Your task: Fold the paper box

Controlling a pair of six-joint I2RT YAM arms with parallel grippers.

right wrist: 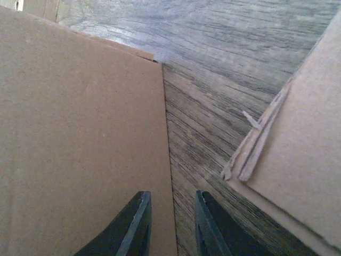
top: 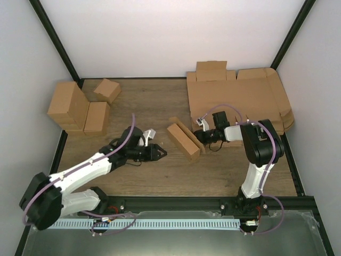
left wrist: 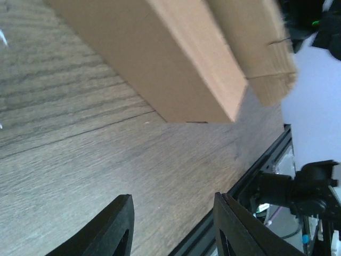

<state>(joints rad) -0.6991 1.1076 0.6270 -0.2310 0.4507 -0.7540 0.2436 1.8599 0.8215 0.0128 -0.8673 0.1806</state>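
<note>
Jaws of the left gripper [left wrist: 171,200]: parted wide, holding nothing, over the desk [top: 160,106] and aimed at the paper box [top: 184,140] just ahead. Jaws of the right gripper [right wrist: 171,194]: a narrow gap, straddling an edge of the box's panel; whether they grip it, cannot tell. Paper box: long, narrow, lying diagonally mid-desk between both grippers. Flat cardboard sheets [top: 240,98]: piled far right. Blocky cardboard boxes [top: 80,109]: grouped far left.

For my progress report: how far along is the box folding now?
Done: the paper box already stands as a long narrow body. In hand: the right gripper is at its open top panel's edge; the left gripper waits open, apart. Left: closing that panel.
</note>
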